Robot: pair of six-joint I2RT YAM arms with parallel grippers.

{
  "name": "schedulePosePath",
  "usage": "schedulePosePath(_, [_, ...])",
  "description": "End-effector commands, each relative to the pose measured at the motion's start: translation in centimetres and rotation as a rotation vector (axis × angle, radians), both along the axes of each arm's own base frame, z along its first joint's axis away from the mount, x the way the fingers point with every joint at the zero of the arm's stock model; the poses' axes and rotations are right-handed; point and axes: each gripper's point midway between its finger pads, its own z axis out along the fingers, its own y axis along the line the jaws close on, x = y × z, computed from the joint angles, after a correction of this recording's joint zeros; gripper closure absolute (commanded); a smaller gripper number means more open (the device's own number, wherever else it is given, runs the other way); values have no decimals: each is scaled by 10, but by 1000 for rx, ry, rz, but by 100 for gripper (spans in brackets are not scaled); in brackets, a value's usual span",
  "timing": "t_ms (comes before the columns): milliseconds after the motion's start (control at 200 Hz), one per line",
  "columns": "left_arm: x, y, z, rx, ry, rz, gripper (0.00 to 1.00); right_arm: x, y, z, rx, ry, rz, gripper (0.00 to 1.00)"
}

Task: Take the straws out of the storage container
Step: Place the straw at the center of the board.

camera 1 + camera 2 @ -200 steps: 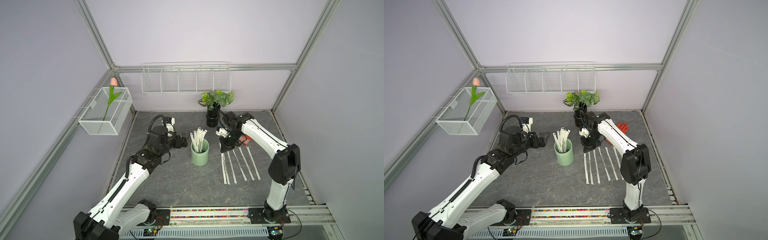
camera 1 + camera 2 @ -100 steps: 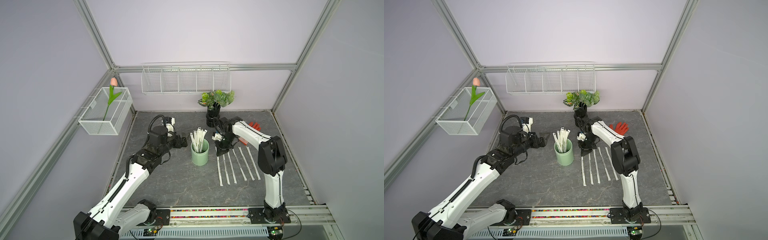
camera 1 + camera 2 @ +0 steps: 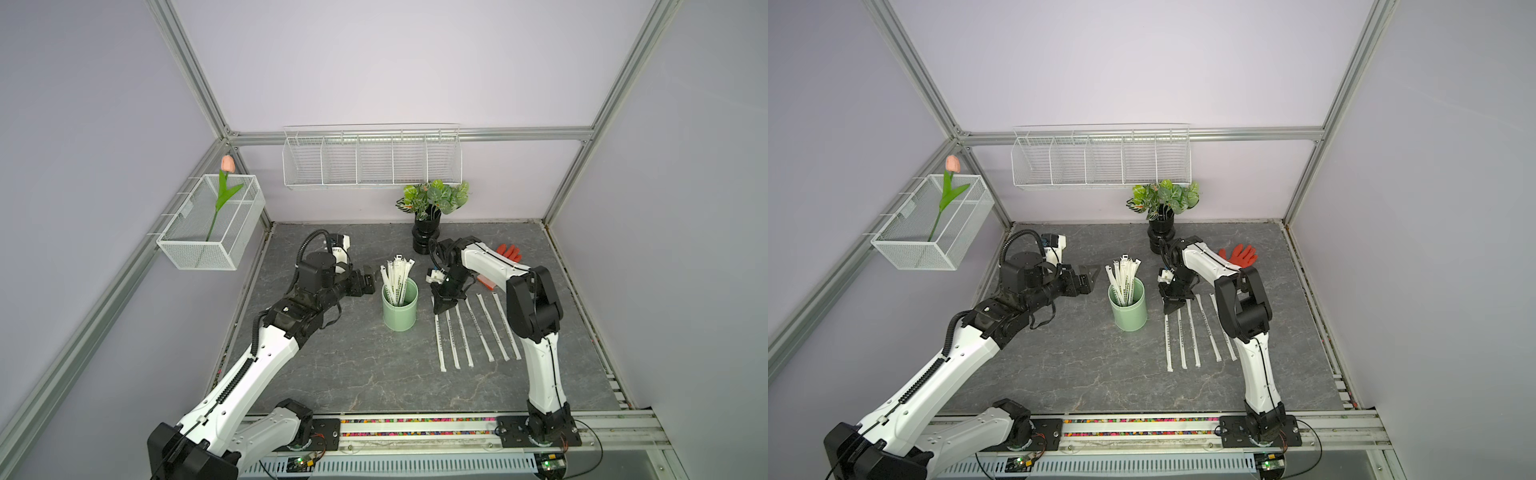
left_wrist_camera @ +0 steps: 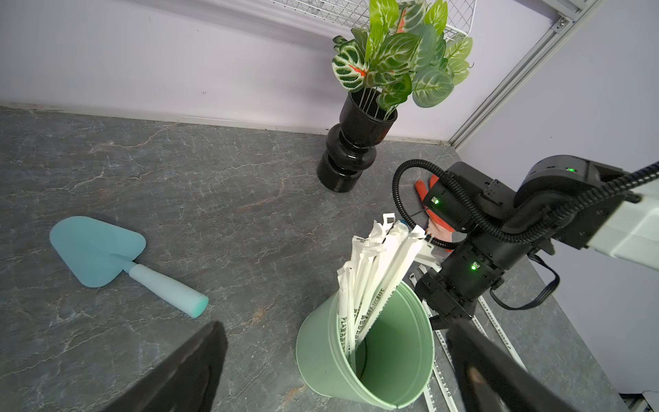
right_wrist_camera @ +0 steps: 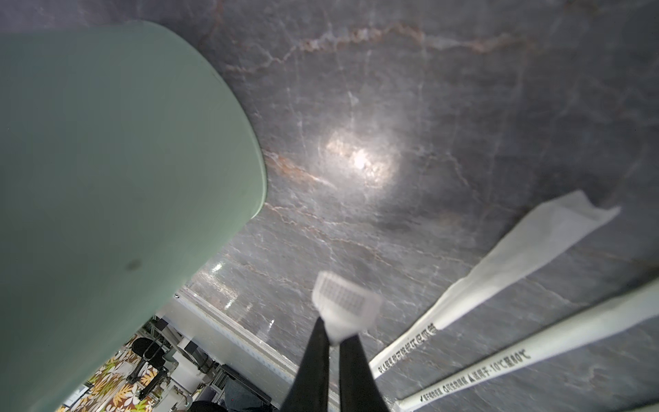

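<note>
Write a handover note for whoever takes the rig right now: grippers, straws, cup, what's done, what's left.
Left gripper: open, empty, beside the cup.
Right gripper: shut on one straw by its end, low over the table.
Done: several straws lie side by side on the table, right of the cup.
Left: release this one, then pull out the bunch standing in the cup.
</note>
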Motion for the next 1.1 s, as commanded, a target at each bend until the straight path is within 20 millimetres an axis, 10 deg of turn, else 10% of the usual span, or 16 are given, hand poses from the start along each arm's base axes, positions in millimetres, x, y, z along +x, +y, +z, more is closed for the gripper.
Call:
schedulePosePath(0, [0, -4, 2, -13, -1, -13, 0, 4, -1, 0, 15, 1, -4, 90])
schedulePosePath(1095, [1, -5, 2, -11, -1, -13, 0, 9, -15, -25, -7, 37, -77, 86])
